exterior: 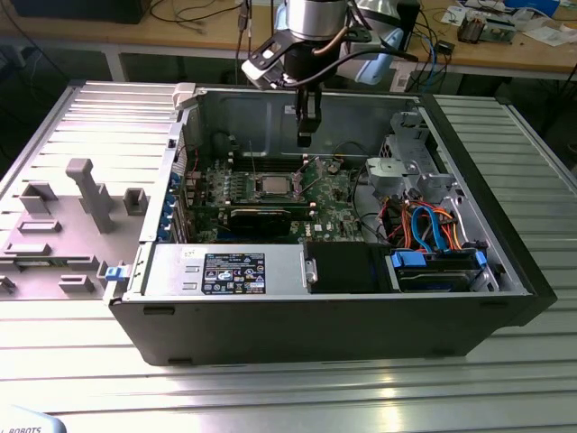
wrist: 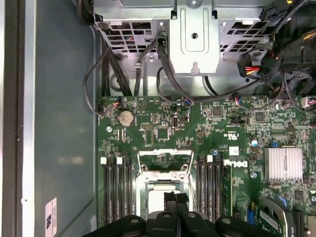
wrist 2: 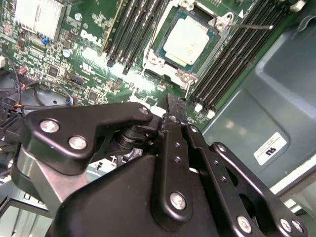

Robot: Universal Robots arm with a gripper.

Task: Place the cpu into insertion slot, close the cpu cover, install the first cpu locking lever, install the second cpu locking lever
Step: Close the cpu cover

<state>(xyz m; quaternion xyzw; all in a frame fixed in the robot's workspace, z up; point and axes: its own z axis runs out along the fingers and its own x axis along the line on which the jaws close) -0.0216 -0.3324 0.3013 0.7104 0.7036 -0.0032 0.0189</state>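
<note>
The cpu (exterior: 273, 186) (wrist 2: 186, 43) (wrist: 159, 190) lies flat, silvery top up, in the insertion slot (wrist 2: 159, 60) on the green board. The cpu cover (wrist: 165, 161) looks raised, a thin silver frame with board showing through its window. A thin wire lever (wrist 2: 256, 25) sticks out over the memory slots, unlatched. My gripper (exterior: 306, 137) (wrist 2: 173, 109) (wrist: 176, 198) hangs above the board just beside the socket. Its black fingers are shut together with nothing between them, touching nothing.
The open computer case (exterior: 505, 271) lies on a ribbed metal table. A long black graphics card (exterior: 261, 215) sits in front of the socket. On the exterior view's right are a drive cage (exterior: 406, 167) and orange and blue cables (exterior: 433, 225). Grey fixtures (exterior: 86, 194) stand on the exterior view's left.
</note>
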